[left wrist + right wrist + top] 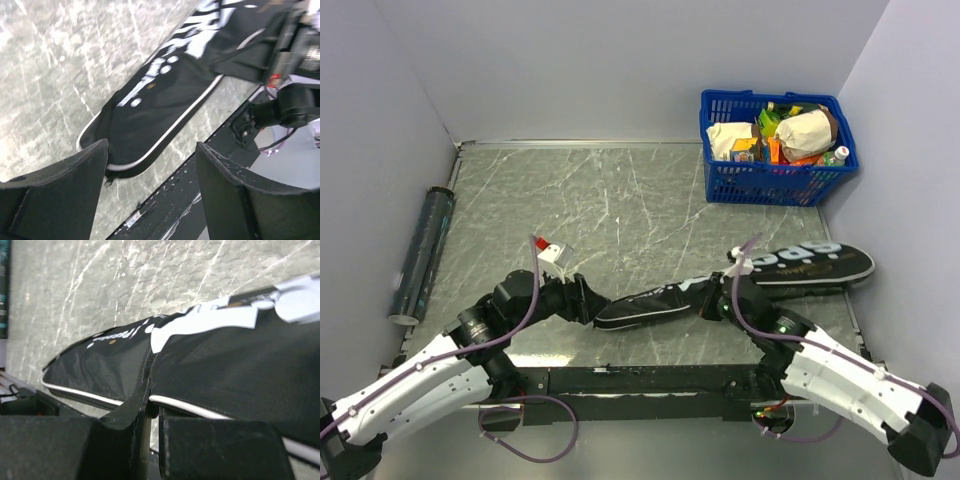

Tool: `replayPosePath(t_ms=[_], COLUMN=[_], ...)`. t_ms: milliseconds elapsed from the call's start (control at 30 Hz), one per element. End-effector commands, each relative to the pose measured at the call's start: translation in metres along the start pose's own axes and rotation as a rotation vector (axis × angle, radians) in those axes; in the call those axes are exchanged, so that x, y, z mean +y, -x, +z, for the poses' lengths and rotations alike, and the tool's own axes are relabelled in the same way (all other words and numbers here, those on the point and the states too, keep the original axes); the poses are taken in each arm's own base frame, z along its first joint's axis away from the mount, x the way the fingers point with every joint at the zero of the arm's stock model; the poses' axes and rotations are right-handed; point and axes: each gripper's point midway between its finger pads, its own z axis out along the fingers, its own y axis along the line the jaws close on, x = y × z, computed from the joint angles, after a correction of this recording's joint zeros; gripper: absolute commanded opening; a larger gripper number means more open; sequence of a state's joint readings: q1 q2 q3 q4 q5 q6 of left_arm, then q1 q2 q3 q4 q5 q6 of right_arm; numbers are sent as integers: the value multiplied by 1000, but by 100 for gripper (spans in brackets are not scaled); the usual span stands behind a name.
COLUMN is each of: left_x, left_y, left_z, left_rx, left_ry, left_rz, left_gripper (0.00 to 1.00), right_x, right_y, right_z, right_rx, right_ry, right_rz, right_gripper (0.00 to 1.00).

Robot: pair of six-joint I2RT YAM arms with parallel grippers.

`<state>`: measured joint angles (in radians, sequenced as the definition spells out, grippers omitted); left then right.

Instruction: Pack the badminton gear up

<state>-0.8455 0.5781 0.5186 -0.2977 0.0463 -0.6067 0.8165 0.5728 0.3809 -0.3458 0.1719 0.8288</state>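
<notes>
Top external view, black bag [790, 268] held up over the near table [570, 190], dark tube [420, 255] by the left wall, blue basket [760, 185] far right, left wrist view shows left hand [150, 150] spread at the bag's narrow end, right wrist view shows right hand [150, 410] pinching the bag's piped edge

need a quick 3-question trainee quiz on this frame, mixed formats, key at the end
1. True or false: the left gripper is clamped shut on the bag.
2. Where is the dark tube? A) on top of the bag B) lying at the left edge of the table C) standing upright mid-table
3. Fill in: the right gripper is shut on the edge of the ____.
Key: 1 false, its fingers are open; 2 B; 3 bag.
</notes>
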Motion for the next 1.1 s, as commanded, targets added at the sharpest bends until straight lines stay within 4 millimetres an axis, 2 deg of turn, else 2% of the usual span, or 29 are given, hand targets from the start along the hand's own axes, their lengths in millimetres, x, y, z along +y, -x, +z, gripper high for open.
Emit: replayPosePath(t_ms=[0, 33, 100, 300, 333, 367, 400, 433, 500, 533, 567, 633, 667, 700, 733, 800, 833, 867, 933, 967, 1000, 1033, 1067], left_x=[-19, -19, -16, -17, -18, -18, -17, -15, -14, -13, -14, -14, -14, -14, -14, -13, -13, -14, -17, -17, -16, -16, -16], left_y=[32, 33, 36, 43, 43, 43, 42, 40, 39, 37, 38, 38, 37, 37, 36, 35, 35, 33, 32, 32, 32, 31, 30], left_z=[-13, -15, -17, -26, -26, -27, -25, -25, -23, -22, -22, -22, -22, -22, -22, -22, -22, -21, -21, -21, -21, -20, -20], left_rx=[-82, -85, -90, -121, -120, -117, -113, -106, -102, -97, -101, -104, -101, -102, -98, -95, -95, -90, -85, -87, -85, -82, -79], left_ry=[-46, -41, -20, -19, -22, -20, -16, -9, -7, -6, -8, -13, -12, -10, -11, -12, -13, -21, -40, -39, -34, -36, -36], left_rz=[36, 37, 39, 50, 52, 52, 54, 54, 56, 54, 54, 56, 55, 54, 55, 54, 53, 55, 58, 59, 57, 56, 54], left_gripper=[75, 75, 85, 88, 89, 91, 99, 99, 99, 99, 99, 97, 97, 97, 97, 97, 97, 97, 97, 97, 97, 97, 97], right_x=[65, 66, 75, 90, 86, 91, 95, 92, 102, 99, 106, 105, 111, 114, 110, 115, 112, 117, 116, 124, 124, 125, 128], right_y=[64, 64, 69, 72, 66, 67, 68, 62, 65, 57, 61, 51, 53, 53, 44, 46, 39, 44, 40, 46, 45, 44, 47], right_z=[-1, 8, 13, 51, 64, 69, 74, 85, 95, 105, 110, 125, 130, 135, 145, 153, 160, 164, 172, 174, 175, 175, 173], right_rx=[-177, -165, -165, -144, -121, -123, -120, -103, -100, -78, -83, -53, -49, -44, -22, -16, 3, -4, 24, 20, 29, 45, 43], right_ry=[164, 149, 159, 125, 95, 111, 113, 88, 100, 80, 91, 64, 74, 79, 58, 58, 42, 51, 35, 44, 41, 38, 42], right_rz=[30, 31, 50, 122, 127, 139, 163, 161, 191, 192, 202, 212, 215, 223, 218, 218, 211, 207, 177, 172, 152, 143, 131], right_gripper=[0, 0, 0, 0, 0, 0, 0, 0, 5, 6, 10, 18, 24, 26, 28, 35, 38, 42, 47, 50, 54, 74, 90])
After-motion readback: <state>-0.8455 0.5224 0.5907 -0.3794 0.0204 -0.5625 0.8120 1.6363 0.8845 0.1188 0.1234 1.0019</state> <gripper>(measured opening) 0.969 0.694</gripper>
